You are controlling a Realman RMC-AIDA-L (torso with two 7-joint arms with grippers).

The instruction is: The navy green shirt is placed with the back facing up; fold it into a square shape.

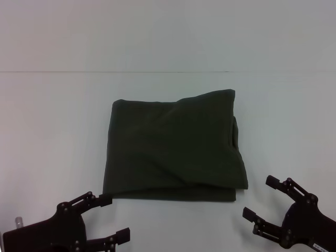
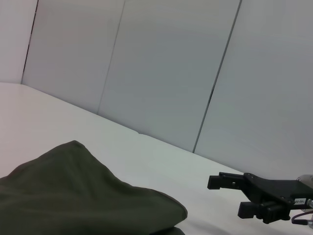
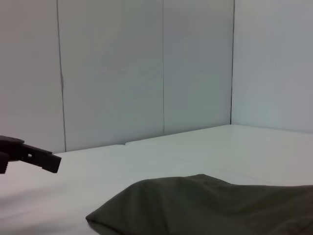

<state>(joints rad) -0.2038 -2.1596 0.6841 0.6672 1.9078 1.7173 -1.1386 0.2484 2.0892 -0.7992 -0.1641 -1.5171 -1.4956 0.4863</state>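
Olive cloth: I see the navy green shirt (image 1: 174, 147) lying flat on the white table (image 1: 52, 131), already folded into a thick, roughly square bundle at the middle of my workspace.

Shape of the bundle: its four sides run near enough equal, so I find no strong long axis; the far right corner stands up a little and a layer bulges out along the right edge.

Left gripper: the left gripper (image 1: 108, 218) sits low at the near left, fingers spread wide with nothing between them, its upper fingertip just off the shirt's near left corner and not touching the cloth.

Right gripper: the right gripper (image 1: 260, 198) sits at the near right, fingers likewise parted wide and empty, near the near right corner but apart from it.

Which way the shirt lies: from both sets of fingers the bundle lies forward and inward, toward the far middle of the table; each arm has its own near corner in front of it.

Nearer arm: I judge the left the closer of the two, since its fingertip almost meets the hem while the right has a clear strip of table between.

Wrist views: each shows a rounded corner of the cloth low in front, with the opposite gripper beyond it.

Progress, my reading: the fold looks essentially done; any further move would only be tidying that loose right edge, which falls to the right arm.
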